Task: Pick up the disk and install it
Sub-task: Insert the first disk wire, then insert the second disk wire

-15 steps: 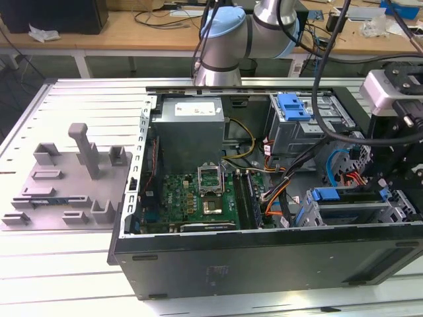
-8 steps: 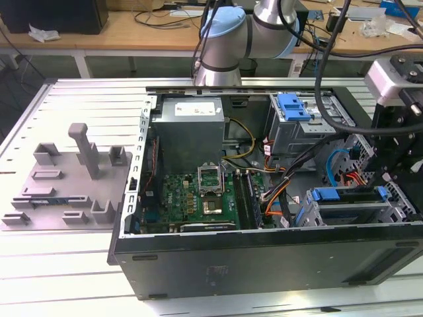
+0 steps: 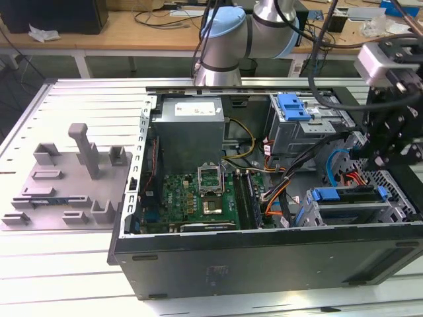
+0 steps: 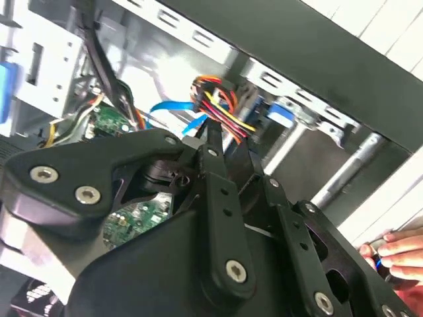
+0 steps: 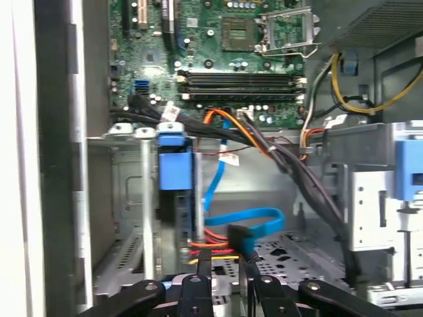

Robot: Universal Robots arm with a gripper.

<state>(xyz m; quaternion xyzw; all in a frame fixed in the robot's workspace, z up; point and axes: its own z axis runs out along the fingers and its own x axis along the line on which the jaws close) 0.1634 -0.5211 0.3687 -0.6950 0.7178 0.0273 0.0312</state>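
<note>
1. A black desktop computer case point(image 3: 264, 264) is laid on its side with the panel off, so the green motherboard point(image 3: 198, 198) is exposed.
2. The silver-and-blue robot arm point(image 3: 231, 33) is reached in from the far side of the table and bent over the case's end at the exterior view's right.
3. The black gripper point(image 3: 391, 162) is hung over the case's perforated end, beside the grey metal drive cage point(image 3: 396, 191), pointed down.
4. Open or closed? The gripper is partly open, and nothing is seen held in it.
5. The silver disk in its blue plastic carrier point(image 3: 344, 196) is seen slotted into that cage, near the gripper point(image 5: 225, 264) but apart from it in the first wrist view, where the carrier point(image 5: 175, 198) stands on edge beside blue and orange cables point(image 5: 251, 221).
6. A person's hand point(image 4: 396, 254) is caught outside the case wall in the second wrist view.
</note>
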